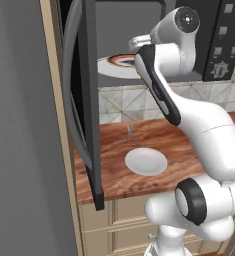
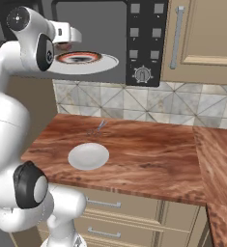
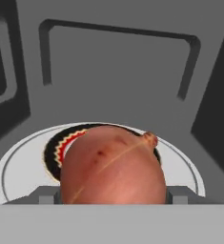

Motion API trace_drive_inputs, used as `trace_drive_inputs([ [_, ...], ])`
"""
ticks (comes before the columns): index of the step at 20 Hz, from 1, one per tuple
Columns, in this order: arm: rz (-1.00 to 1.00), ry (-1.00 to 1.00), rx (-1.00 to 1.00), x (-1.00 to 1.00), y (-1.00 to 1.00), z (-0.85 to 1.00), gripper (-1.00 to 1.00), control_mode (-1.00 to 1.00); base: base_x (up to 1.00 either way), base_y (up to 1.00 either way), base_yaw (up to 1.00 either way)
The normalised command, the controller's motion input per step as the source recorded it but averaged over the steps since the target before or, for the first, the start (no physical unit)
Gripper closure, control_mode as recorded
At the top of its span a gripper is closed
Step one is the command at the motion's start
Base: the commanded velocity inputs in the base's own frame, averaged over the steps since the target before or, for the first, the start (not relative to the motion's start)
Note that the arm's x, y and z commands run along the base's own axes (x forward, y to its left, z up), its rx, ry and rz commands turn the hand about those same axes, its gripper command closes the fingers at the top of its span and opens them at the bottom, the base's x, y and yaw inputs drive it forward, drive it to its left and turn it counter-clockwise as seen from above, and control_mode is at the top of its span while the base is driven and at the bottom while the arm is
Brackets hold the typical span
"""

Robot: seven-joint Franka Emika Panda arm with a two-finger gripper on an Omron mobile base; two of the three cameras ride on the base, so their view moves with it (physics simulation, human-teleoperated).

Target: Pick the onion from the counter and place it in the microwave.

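Onion (image 3: pixel 112 164) sits clamped in the pincer (image 3: pixel 112 198), inside the microwave (image 2: pixel 91 34) above its plate (image 3: pixel 23 164). Lower until it nearly touches the plate centre, then part the fingers slowly so it doesn't roll. Its pointed tip aims up-right in the hand view, axis tilted that way.

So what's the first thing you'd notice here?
The big reddish onion right up close in the hand view, held over the red-rimmed plate inside the open microwave. Next, the white arm reaching up into it, above a pale plate on the wooden counter.
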Motion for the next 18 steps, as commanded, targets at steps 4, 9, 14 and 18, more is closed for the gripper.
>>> trace_drive_inputs([
  [4, 0.00, 0.00, -0.02, 0.50, 0.05, -0.43, 1.00, -1.00, 0.00, 0.00, 0.00],
  [9, 0.00, 0.00, 0.00, 0.60, 0.13, -0.16, 1.00, -1.00, 0.00, 0.00, 0.00],
  [14, 0.00, 0.03, 0.00, 0.65, 0.01, 0.00, 1.00, -1.00, 0.00, 0.00, 0.00],
  [18, 0.00, 0.11, 0.00, 0.56, 0.13, 0.00, 1.00, -1.00, 0.00, 0.00, 0.00],
])
